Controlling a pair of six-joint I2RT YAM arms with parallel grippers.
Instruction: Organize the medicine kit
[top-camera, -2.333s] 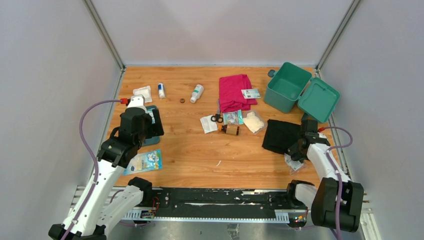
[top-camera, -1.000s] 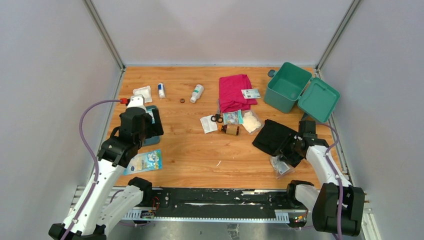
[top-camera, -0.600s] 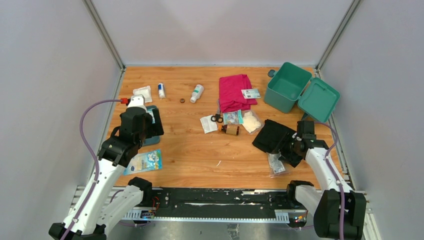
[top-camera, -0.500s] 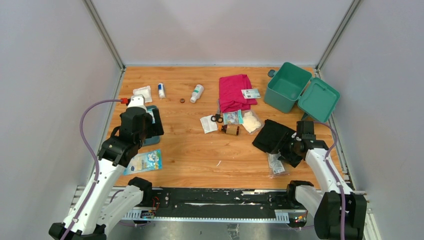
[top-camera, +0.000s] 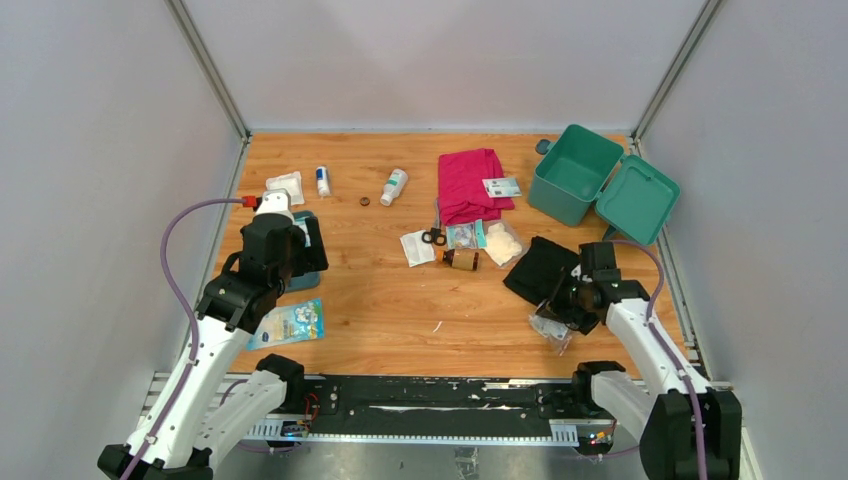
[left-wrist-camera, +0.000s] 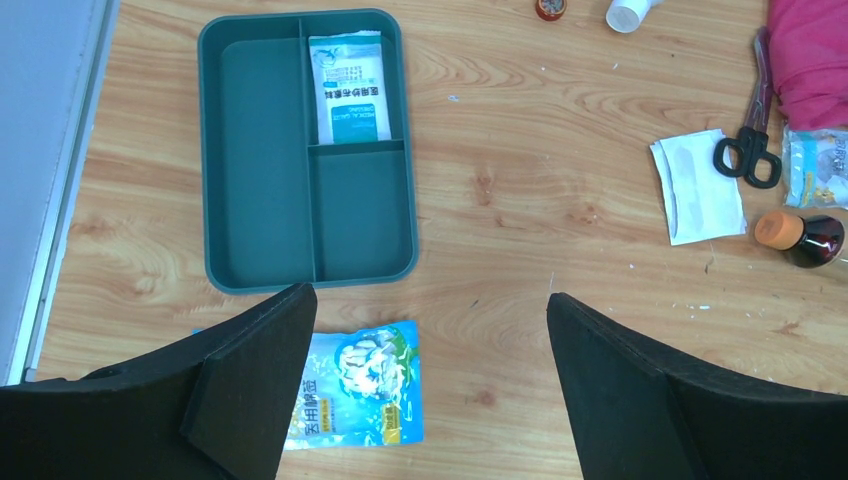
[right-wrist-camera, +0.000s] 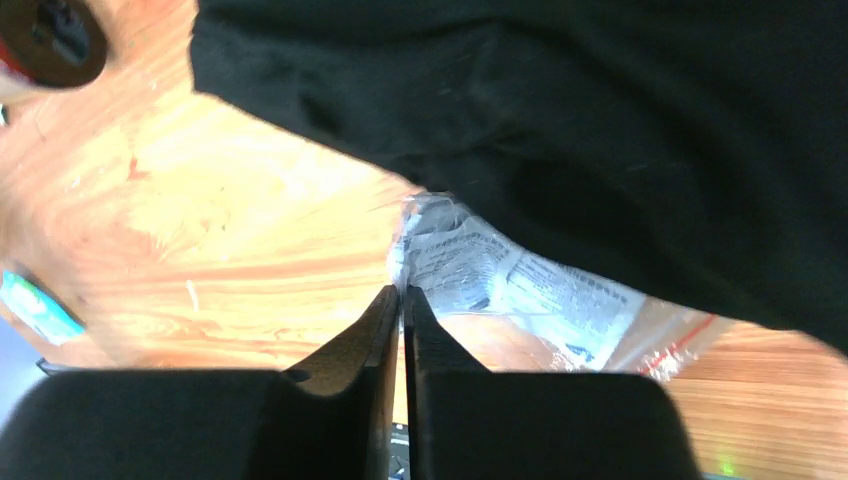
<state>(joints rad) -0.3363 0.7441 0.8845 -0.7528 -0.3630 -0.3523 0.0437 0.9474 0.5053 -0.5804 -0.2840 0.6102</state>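
My right gripper has slid left from the table's edge, and its fingers are now pinched together on the corner of the clear bag. The bag has come along with me, right beside the black cloth, which is shoved left and bunched. My left gripper stays spread wide above the tray. The medicine kit sits open at the far right, unmoved.
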